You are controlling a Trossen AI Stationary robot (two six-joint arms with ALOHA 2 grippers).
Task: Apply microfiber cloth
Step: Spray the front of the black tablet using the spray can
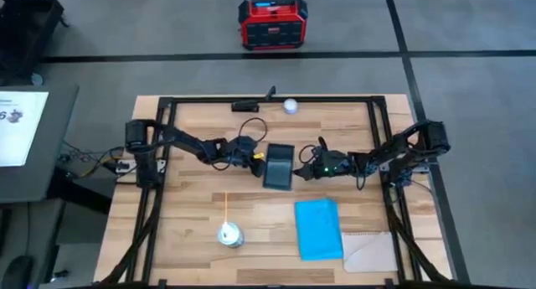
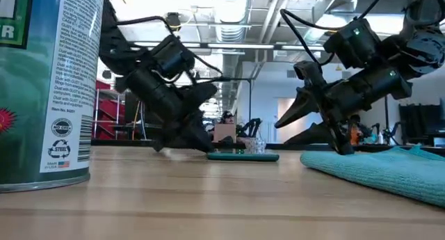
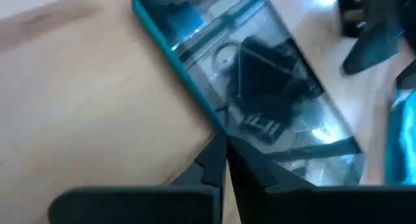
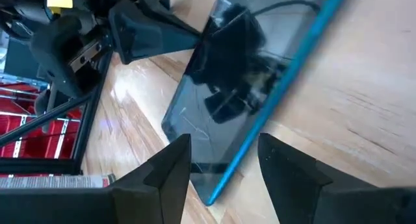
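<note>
Fingers on the left gripper (image 3: 224,160) were pressed together, tips at the tablet's (image 3: 260,94) teal edge in the left wrist view. Right gripper (image 4: 224,162) fingers were spread, straddling the tablet's (image 4: 240,100) corner in the right wrist view.

High view: tablet (image 1: 279,165) lay flat mid-table, left gripper (image 1: 256,159) at its 9 o'clock, right gripper (image 1: 303,170) at its 3 o'clock. Microfiber cloth (image 1: 318,228) lay flat at the tablet's 5 o'clock, apart from both grippers. Spray can (image 1: 230,234) sat at the tablet's 7 o'clock; beige sheet (image 1: 373,251) touched the cloth's 4 o'clock side.

Low view: microfiber cloth (image 2: 379,167) on the tabletop at right, right gripper (image 2: 306,122) above its far edge; contact unclear. Spray can (image 2: 45,83) close at left.
</note>
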